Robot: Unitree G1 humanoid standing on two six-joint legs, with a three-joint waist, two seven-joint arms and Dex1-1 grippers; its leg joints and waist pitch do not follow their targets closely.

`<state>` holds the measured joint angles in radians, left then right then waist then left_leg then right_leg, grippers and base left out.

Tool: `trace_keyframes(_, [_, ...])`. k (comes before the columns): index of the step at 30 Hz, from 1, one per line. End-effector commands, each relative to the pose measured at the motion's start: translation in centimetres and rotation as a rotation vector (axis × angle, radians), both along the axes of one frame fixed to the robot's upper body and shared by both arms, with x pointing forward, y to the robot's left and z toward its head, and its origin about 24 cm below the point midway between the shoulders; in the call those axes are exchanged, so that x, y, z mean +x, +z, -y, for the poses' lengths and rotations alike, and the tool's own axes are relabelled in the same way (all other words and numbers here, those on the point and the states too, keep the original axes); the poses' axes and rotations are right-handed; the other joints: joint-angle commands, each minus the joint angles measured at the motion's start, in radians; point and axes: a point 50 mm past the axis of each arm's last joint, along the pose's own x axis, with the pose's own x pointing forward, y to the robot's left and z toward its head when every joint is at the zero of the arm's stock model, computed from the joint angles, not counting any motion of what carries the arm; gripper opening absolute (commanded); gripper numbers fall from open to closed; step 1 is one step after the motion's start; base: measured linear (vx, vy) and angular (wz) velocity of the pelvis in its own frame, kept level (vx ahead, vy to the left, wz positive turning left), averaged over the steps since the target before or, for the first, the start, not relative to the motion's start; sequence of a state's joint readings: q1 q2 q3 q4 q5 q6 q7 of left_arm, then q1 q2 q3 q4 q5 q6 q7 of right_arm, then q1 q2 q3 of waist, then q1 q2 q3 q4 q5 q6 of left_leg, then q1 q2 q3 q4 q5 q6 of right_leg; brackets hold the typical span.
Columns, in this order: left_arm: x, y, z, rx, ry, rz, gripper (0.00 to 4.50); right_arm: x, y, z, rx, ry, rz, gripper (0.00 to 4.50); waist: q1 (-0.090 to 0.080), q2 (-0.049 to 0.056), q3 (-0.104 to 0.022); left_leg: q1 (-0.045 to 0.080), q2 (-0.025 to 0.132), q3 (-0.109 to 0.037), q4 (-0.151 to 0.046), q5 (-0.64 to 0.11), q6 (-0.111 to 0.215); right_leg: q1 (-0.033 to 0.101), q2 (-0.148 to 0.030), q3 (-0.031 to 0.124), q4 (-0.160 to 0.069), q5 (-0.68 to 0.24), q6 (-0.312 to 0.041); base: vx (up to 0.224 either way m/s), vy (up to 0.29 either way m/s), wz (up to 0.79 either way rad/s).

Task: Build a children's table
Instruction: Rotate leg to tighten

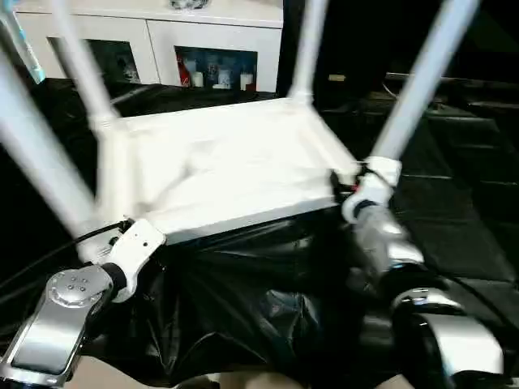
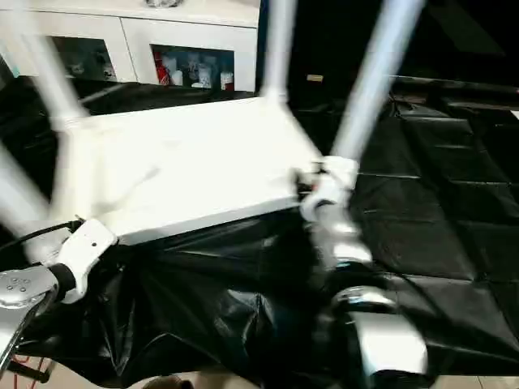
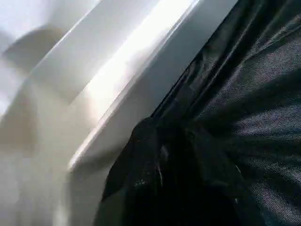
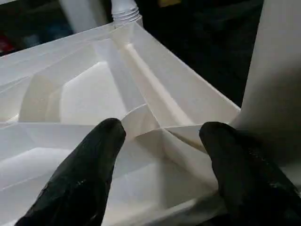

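Observation:
The children's table lies upside down on a black cloth, its white tabletop showing the ribbed underside. Four white tube legs stand up from its corners: near left, far left, far right and near right. My left gripper is at the near left corner, by the foot of that leg, with the tabletop's edge close before it. My right gripper is at the near right corner. It is open, its black fingers straddling the corner rim beside the near right leg.
A crumpled black cloth covers the surface under and around the tabletop. A white glass-door cabinet stands at the back. A black cable runs along my left forearm.

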<state>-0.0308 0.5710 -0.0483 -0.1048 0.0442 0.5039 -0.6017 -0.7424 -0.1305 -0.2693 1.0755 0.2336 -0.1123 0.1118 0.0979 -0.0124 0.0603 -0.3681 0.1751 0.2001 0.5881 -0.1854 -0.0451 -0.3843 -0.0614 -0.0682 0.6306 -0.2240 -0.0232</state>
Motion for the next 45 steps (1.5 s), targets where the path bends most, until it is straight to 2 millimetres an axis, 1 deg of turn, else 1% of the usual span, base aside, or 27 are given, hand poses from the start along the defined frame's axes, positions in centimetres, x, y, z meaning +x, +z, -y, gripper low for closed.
trace_keyframes(1, [-0.4,-0.5,-1.6,0.050,0.069,-0.010,0.98,0.1,0.6,1.5,-0.008,-0.051,0.028,3.15,-0.006,0.017,-0.066,0.014,0.057,-0.031,-0.065,-0.178,0.003,0.037,-0.086,0.058,-0.069,-0.049,-0.208,0.000,0.000,0.00])
trace_keyframes(2, [-0.6,-0.4,-1.8,0.049,0.073,-0.005,0.98,0.1,0.7,1.8,-0.017,-0.051,0.030,3.15,-0.007,0.019,-0.066,0.014,0.058,-0.032,-0.065,-0.178,0.004,0.037,-0.086,0.058,-0.069,-0.051,-0.210,0.000,0.000,0.00])
trace_keyframes(6, [-1.4,0.5,-2.2,-0.040,0.044,0.056,0.98,0.1,0.8,2.1,-0.056,-0.006,0.043,3.15,-0.012,0.016,-0.066,0.010,0.057,-0.031,-0.061,-0.169,0.021,0.038,-0.086,0.058,-0.070,-0.058,-0.219,0.000,0.000,0.00])
trace_keyframes(10, [-2.1,1.6,-3.1,-0.123,0.011,0.110,0.98,0.0,0.9,1.9,-0.074,0.045,0.063,3.15,-0.012,0.017,-0.065,0.013,0.058,-0.030,-0.060,-0.171,0.036,0.033,-0.084,0.057,-0.071,-0.060,-0.231,0.000,0.000,0.00])
trace_keyframes(11, [-2.6,2.1,-3.7,-0.176,0.012,0.125,0.98,-0.1,0.9,1.7,-0.073,0.077,0.075,3.15,-0.013,0.006,-0.063,0.014,0.060,-0.028,-0.062,-0.184,0.036,0.033,-0.083,0.058,-0.074,-0.079,-0.230,0.000,0.000,0.00])
trace_keyframes(12, [-3.0,2.4,-4.3,-0.201,0.017,0.129,0.98,-0.2,0.9,1.5,-0.077,0.102,0.084,3.15,-0.011,0.010,-0.063,0.012,0.060,-0.030,-0.062,-0.180,0.036,0.035,-0.086,0.058,-0.070,-0.080,-0.231,0.000,0.000,0.00])
trace_keyframes(13, [-3.5,2.6,-5.0,-0.215,0.029,0.128,0.98,-0.3,0.9,1.2,-0.085,0.138,0.095,3.15,-0.013,0.013,-0.062,0.012,0.062,-0.029,-0.063,-0.182,0.037,0.032,-0.085,0.058,-0.072,-0.082,-0.228,0.000,0.000,0.00])
trace_keyframes(16, [-4.1,2.7,-5.9,-0.228,0.042,0.121,0.98,-0.6,0.8,0.9,-0.097,0.181,0.102,3.15,-0.014,0.012,-0.059,0.016,0.062,-0.029,-0.066,-0.206,0.037,0.029,-0.081,0.059,-0.075,-0.105,-0.222,0.000,0.000,0.00])
trace_keyframes(17, [-4.5,3.0,-6.5,-0.245,0.053,0.124,0.98,-0.9,0.7,0.7,-0.106,0.224,0.110,3.15,-0.014,0.005,-0.056,0.017,0.063,-0.029,-0.069,-0.231,0.031,0.028,-0.082,0.060,-0.081,-0.150,-0.214,0.000,0.000,0.00])
trace_keyframes(19, [-4.9,3.7,-7.5,-0.272,0.086,0.149,0.98,-1.5,0.5,0.5,-0.117,0.285,0.124,3.15,-0.012,0.010,-0.056,0.018,0.065,-0.031,-0.071,-0.233,0.026,0.028,-0.083,0.062,-0.080,-0.160,-0.202,0.000,0.000,0.00])
trace_keyframes(21, [-4.9,4.2,-8.3,-0.270,0.117,0.185,0.98,-2.1,0.4,0.5,-0.121,0.320,0.133,3.15,-0.010,0.011,-0.055,0.021,0.066,-0.031,-0.073,-0.237,0.026,0.025,-0.080,0.062,-0.081,-0.153,-0.198,0.000,0.000,0.00])
trace_keyframes(22, [-4.7,4.4,-8.5,-0.280,0.143,0.207,1.15,-2.4,0.4,0.5,-0.119,0.332,0.135,3.15,-0.008,0.005,-0.054,0.020,0.064,-0.031,-0.074,-0.236,0.027,0.027,-0.081,0.064,-0.081,-0.157,-0.192,0.000,0.000,0.00])
trace_keyframes(23, [-4.2,4.6,-8.4,-0.297,0.162,0.249,1.15,-2.7,0.3,0.6,-0.124,0.334,0.134,3.15,-0.006,0.002,-0.054,0.020,0.065,-0.031,-0.075,-0.234,0.027,0.028,-0.082,0.064,-0.081,-0.159,-0.189,0.000,0.000,0.00])
trace_keyframes(25, [-3.5,4.9,-7.9,-0.340,0.180,0.299,1.32,-3.1,0.1,0.8,-0.128,0.327,0.129,3.15,-0.002,0.006,-0.055,0.024,0.067,-0.032,-0.077,-0.243,0.012,0.025,-0.084,0.065,-0.083,-0.170,-0.186,0.000,0.000,0.00])
trace_keyframes(27, [-2.6,5.0,-6.6,-0.421,0.184,0.353,1.47,-3.6,-0.2,1.0,-0.116,0.293,0.119,3.15,-0.004,0.000,-0.056,0.024,0.067,-0.031,-0.076,-0.238,0.000,0.027,-0.084,0.065,-0.081,-0.157,-0.189,0.000,0.000,0.00])
trace_keyframes(28, [-2.2,5.1,-6.1,-0.449,0.185,0.373,1.63,-3.8,-0.3,1.0,-0.107,0.278,0.115,3.15,-0.002,0.001,-0.056,0.023,0.066,-0.031,-0.076,-0.227,-0.004,0.028,-0.085,0.066,-0.079,-0.144,-0.188,0.000,0.000,0.00])
trace_keyframes(29, [-1.7,4.9,-5.7,-0.463,0.201,0.392,1.73,-4.1,-0.4,1.1,-0.099,0.265,0.111,3.15,-0.004,-0.007,-0.057,0.019,0.064,-0.031,-0.075,-0.220,-0.001,0.031,-0.085,0.066,-0.079,-0.135,-0.185,0.000,0.000,0.00])
trace_keyframes(30, [-1.1,4.7,-5.2,-0.469,0.209,0.402,1.75,-4.6,-0.4,0.9,-0.090,0.259,0.106,3.15,0.000,-0.004,-0.058,0.020,0.065,-0.031,-0.075,-0.216,0.000,0.032,-0.087,0.067,-0.080,-0.135,-0.180,0.000,0.000,0.00])
trace_keyframes(32, [-0.9,4.5,-5.1,-0.471,0.211,0.404,1.80,-4.8,-0.5,0.7,-0.085,0.262,0.101,3.15,0.002,-0.009,-0.059,0.021,0.065,-0.033,-0.075,-0.206,0.005,0.031,-0.086,0.066,-0.082,-0.137,-0.160,0.000,0.000,0.00])
trace_keyframes(33, [-0.8,4.5,-5.0,-0.471,0.213,0.406,1.93,-4.9,-0.5,0.7,-0.084,0.264,0.100,3.15,0.004,-0.009,-0.059,0.023,0.066,-0.033,-0.076,-0.208,0.004,0.030,-0.085,0.066,-0.081,-0.136,-0.155,0.000,0.000,0.00])
trace_keyframes(34, [-0.7,4.6,-4.7,-0.501,0.209,0.415,2.08,-5.1,-0.6,0.5,-0.080,0.272,0.094,3.15,0.001,-0.016,-0.058,0.020,0.066,-0.034,-0.077,-0.206,0.002,0.032,-0.085,0.065,-0.079,-0.135,-0.155,0.000,0.000,0.00])
trace_keyframes(35, [-0.6,4.7,-4.4,-0.537,0.205,0.425,2.16,-5.2,-0.7,0.2,-0.080,0.283,0.085,3.15,0.001,-0.014,-0.058,0.021,0.066,-0.033,-0.077,-0.209,-0.003,0.030,-0.086,0.066,-0.081,-0.138,-0.155,0.000,0.000,0.00])
trace_keyframes(38, [-0.6,4.8,-3.9,-0.593,0.188,0.426,2.25,-5.5,-1.1,0.0,-0.104,0.298,0.053,3.15,0.000,-0.016,-0.058,0.021,0.065,-0.033,-0.077,-0.221,-0.014,0.030,-0.086,0.064,-0.081,-0.138,-0.159,0.000,0.000,0.00])
trace_keyframes(39, [-0.7,4.7,-3.8,-0.593,0.179,0.422,2.40,-5.5,-1.4,0.2,-0.119,0.286,0.032,3.15,0.002,-0.028,-0.057,0.020,0.065,-0.033,-0.077,-0.226,-0.011,0.031,-0.088,0.065,-0.082,-0.160,-0.153,0.000,0.000,0.00])
trace_keyframes(43, [-0.8,4.6,-3.6,-0.598,0.169,0.411,2.71,-5.6,-1.5,0.4,-0.129,0.278,0.015,3.15,0.002,-0.028,-0.057,0.022,0.065,-0.033,-0.077,-0.228,-0.019,0.028,-0.086,0.066,-0.083,-0.164,-0.142,0.000,0.000,0.00])
trace_keyframes(44, [-0.8,4.6,-3.5,-0.603,0.164,0.410,2.71,-5.6,-1.6,0.5,-0.131,0.275,0.007,3.15,0.001,-0.053,-0.057,0.020,0.065,-0.031,-0.077,-0.219,-0.012,0.031,-0.085,0.065,-0.084,-0.161,-0.137,0.000,0.000,0.00])
trace_keyframes(45, [-0.7,4.6,-3.4,-0.610,0.159,0.410,2.86,-5.6,-1.9,0.7,-0.137,0.267,-0.013,3.15,0.005,-0.052,-0.058,0.020,0.066,-0.031,-0.076,-0.202,-0.006,0.032,-0.090,0.065,-0.081,-0.157,-0.137,0.000,0.000,0.00])
